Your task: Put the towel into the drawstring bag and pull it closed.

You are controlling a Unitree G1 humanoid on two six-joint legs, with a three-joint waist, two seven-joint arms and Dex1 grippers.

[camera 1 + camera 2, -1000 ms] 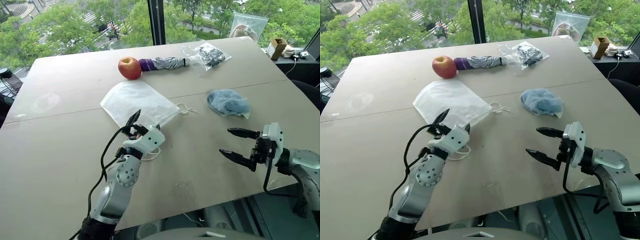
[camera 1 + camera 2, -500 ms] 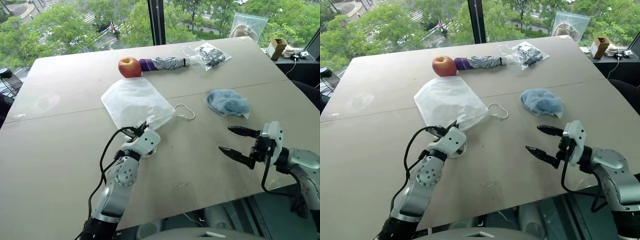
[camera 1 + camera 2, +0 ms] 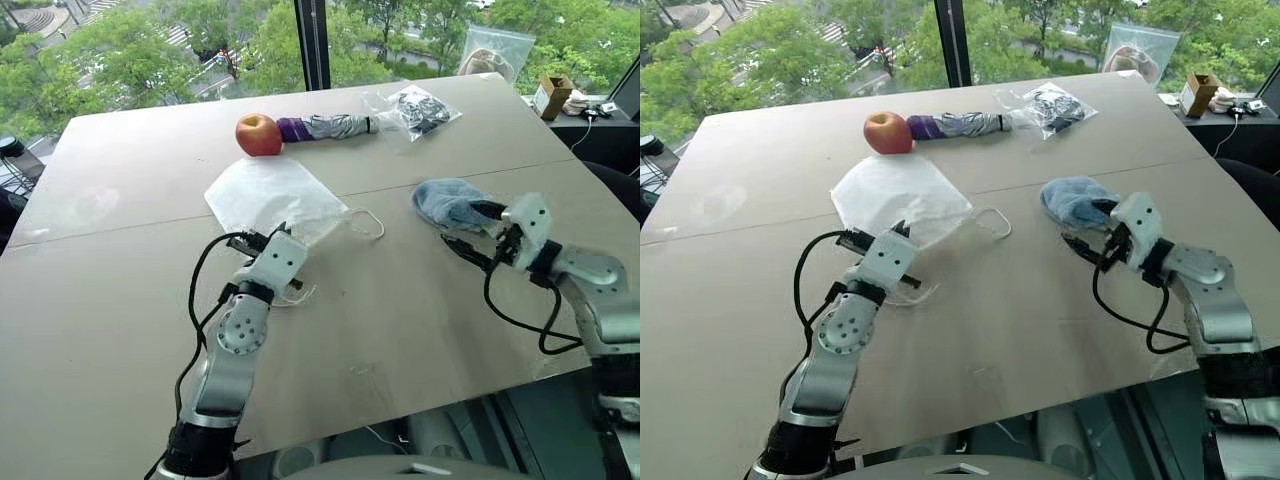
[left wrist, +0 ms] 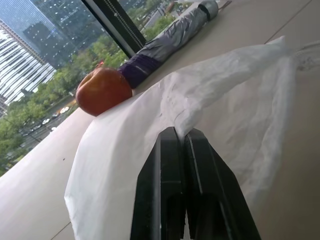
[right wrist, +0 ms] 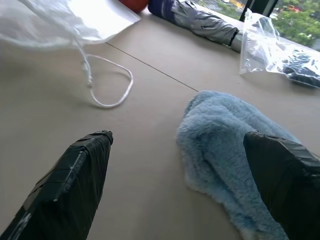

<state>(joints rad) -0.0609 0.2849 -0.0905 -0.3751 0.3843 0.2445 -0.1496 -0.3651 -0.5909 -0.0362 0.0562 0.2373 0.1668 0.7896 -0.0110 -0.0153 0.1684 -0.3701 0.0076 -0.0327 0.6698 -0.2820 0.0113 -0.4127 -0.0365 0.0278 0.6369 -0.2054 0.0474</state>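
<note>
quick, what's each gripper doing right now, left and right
Left gripper: jaws shut, pinching the near edge of the drawstring bag.
Right gripper: jaws open, one either side of the towel's near end, holding nothing yet.

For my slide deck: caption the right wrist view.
Open right claw straddling the light-blue towel, drawstring bag beyond.

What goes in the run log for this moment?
left gripper: shut on drawstring bag edge | right gripper: open, straddling towel | towel on table
</note>
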